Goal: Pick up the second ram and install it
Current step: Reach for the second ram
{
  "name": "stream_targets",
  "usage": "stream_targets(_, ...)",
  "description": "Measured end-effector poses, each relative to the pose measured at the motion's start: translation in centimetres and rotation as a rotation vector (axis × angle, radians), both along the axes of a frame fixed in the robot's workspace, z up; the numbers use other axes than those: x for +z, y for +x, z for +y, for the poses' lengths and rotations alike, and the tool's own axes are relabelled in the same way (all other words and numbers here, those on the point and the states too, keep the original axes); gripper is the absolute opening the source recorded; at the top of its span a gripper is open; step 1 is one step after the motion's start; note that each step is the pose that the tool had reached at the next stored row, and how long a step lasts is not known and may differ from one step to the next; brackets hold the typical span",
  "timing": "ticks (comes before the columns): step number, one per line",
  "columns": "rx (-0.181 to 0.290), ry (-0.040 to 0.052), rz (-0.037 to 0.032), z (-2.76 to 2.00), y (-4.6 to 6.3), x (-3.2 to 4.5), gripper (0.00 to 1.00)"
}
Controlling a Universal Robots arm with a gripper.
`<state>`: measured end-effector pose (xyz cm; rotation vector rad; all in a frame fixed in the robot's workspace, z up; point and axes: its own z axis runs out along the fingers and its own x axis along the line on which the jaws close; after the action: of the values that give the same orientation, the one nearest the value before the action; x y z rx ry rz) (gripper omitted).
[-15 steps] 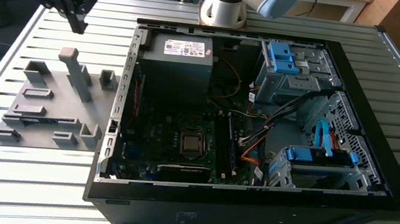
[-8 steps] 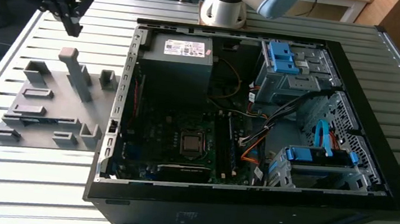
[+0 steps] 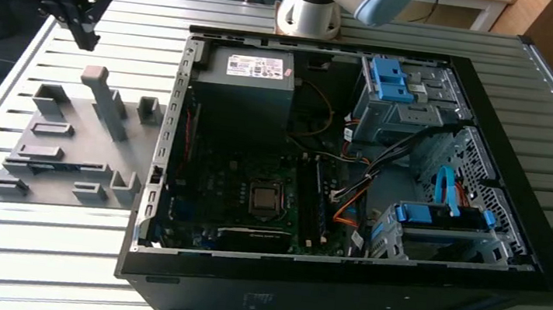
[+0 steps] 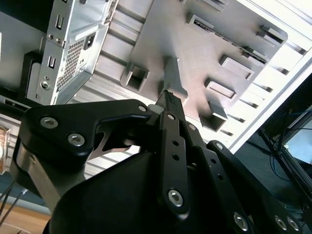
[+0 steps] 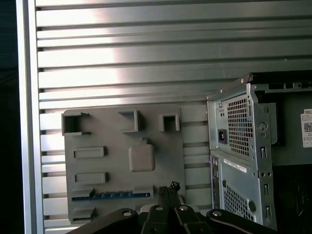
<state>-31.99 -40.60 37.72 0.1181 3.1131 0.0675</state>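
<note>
The second ram (image 5: 112, 195) is a thin stick with a blue face. It lies on edge in a slot of the grey fixture plate (image 5: 161, 146), near that plate's edge. In the exterior view the ram (image 3: 41, 166) is a dark strip low on the plate (image 3: 72, 112). My gripper (image 3: 88, 41) hangs high above the table, beyond the plate's far end at the exterior view's left. Its fingers are shut with nothing between them. In both wrist views the gripper (image 5: 168, 186) (image 4: 168, 95) points down toward the plate, well clear of it.
The open computer case (image 3: 163, 189) lies on the slatted metal table (image 3: 25, 251), right of the plate in the exterior view. Its motherboard (image 3: 261, 200), power supply (image 3: 249, 70) and blue drive cages (image 3: 390, 78) are exposed. A tall grey post (image 3: 105, 104) and several grey blocks rise from the plate.
</note>
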Motion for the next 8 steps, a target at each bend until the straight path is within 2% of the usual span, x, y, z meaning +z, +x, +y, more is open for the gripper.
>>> stream_targets(8,0.0,0.0,0.0,0.0,-0.88,-0.02,0.11)
